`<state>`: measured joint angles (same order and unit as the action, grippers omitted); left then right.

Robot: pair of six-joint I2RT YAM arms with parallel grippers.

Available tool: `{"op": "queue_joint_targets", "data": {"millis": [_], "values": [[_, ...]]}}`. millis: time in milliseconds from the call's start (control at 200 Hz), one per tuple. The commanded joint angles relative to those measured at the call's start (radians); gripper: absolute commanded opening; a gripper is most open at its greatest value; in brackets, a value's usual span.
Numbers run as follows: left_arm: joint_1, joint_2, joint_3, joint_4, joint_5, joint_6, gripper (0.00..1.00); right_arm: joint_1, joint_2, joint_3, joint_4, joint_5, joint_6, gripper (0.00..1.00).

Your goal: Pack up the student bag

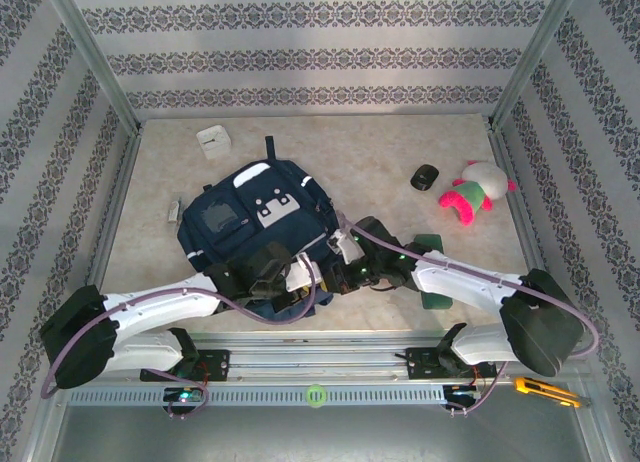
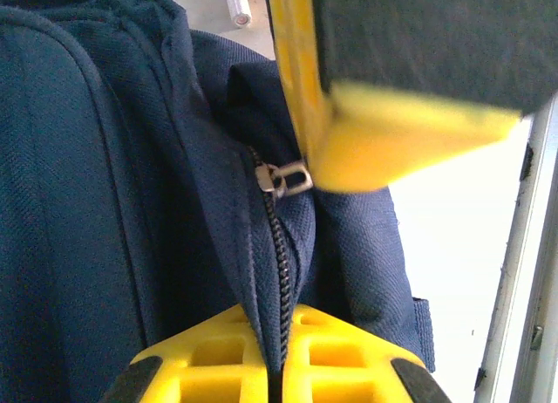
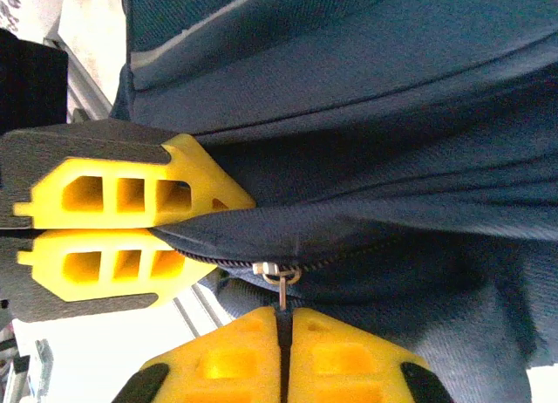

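The student bag, a navy backpack with a grey-white patch, lies mid-table with its near edge between both arms. My left gripper is shut on the bag's fabric edge, with the zipper teeth running into its yellow fingers. In the top view the left gripper sits at the bag's near edge, close beside my right gripper. My right gripper is shut on the metal pull tab of the zipper slider. The left gripper's yellow fingers clamp the fabric just left of that slider.
A white box stands behind the bag. A black mouse and a pink, white and green plush toy lie at the back right. A green object sits under the right arm. A yellow knife rests beyond the rail.
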<state>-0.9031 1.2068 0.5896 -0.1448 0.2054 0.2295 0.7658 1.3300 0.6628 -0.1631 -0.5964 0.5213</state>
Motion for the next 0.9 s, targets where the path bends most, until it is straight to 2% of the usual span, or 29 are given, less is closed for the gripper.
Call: {"op": "queue_joint_targets", "data": {"millis": [0, 215, 315, 345, 430, 470, 585, 685, 814, 869, 894], "values": [[-0.011, -0.015, 0.014, 0.138, 0.084, -0.021, 0.0, 0.013, 0.021, 0.015, 0.041, 0.006, -0.01, 0.09], [-0.011, -0.029, 0.019, 0.145, 0.098, -0.023, 0.0, 0.013, 0.017, 0.003, 0.052, 0.036, -0.006, 0.17], [-0.011, -0.051, 0.014, 0.159, 0.098, -0.027, 0.0, 0.012, 0.019, 0.001, 0.048, 0.055, -0.006, 0.17], [-0.011, -0.057, 0.011, 0.161, 0.096, -0.026, 0.0, 0.013, 0.021, 0.003, 0.041, 0.061, -0.01, 0.16], [-0.01, -0.084, 0.0, 0.151, 0.071, -0.017, 0.0, 0.003, 0.018, 0.009, -0.008, 0.098, -0.027, 0.02], [-0.01, -0.098, -0.004, 0.135, 0.052, -0.008, 0.0, -0.009, 0.009, 0.005, -0.023, 0.112, -0.032, 0.0], [0.001, -0.154, -0.012, 0.028, 0.0, 0.044, 0.0, -0.079, -0.037, -0.013, -0.093, 0.155, -0.046, 0.0], [0.013, -0.214, -0.001, -0.119, -0.043, 0.104, 0.0, -0.185, -0.082, -0.027, -0.158, 0.173, -0.072, 0.0], [0.018, -0.284, 0.018, -0.32, -0.085, 0.18, 0.0, -0.234, -0.11, -0.021, -0.16, 0.105, -0.106, 0.0], [0.018, -0.302, 0.028, -0.386, -0.106, 0.195, 0.07, -0.217, -0.112, -0.026, -0.103, 0.019, -0.102, 0.0], [0.018, -0.307, 0.035, -0.414, -0.114, 0.196, 0.13, -0.204, -0.113, -0.031, -0.071, -0.014, -0.097, 0.0]]}}
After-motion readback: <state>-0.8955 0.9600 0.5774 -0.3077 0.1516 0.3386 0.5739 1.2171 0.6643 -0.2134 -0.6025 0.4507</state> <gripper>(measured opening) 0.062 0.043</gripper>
